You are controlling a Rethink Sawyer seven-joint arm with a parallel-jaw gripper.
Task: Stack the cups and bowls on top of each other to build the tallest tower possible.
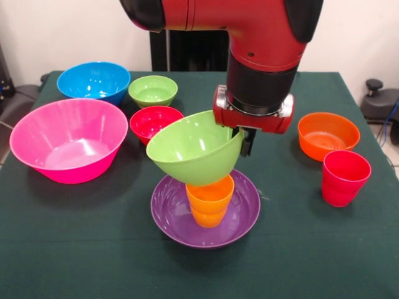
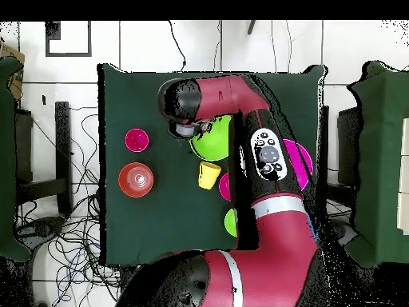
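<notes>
The shallow purple bowl (image 1: 240,218) sits at the table's middle front, with the orange cup (image 1: 210,200) upright in it. My gripper (image 1: 242,141) is shut on the rim of the large lime green bowl (image 1: 190,149). It holds the bowl tilted, its base right at the orange cup's rim; I cannot tell whether they touch. In the overhead view the lime bowl (image 2: 212,137) shows beside the gripper (image 2: 192,128). The orange cup looks yellow in the overhead view. The red cup (image 1: 345,177) stands at the right.
The big pink bowl (image 1: 68,140), the blue bowl (image 1: 93,81), the small green bowl (image 1: 153,90) and the small red bowl (image 1: 156,121) stand at the left and back. The small orange bowl (image 1: 328,134) stands behind the red cup.
</notes>
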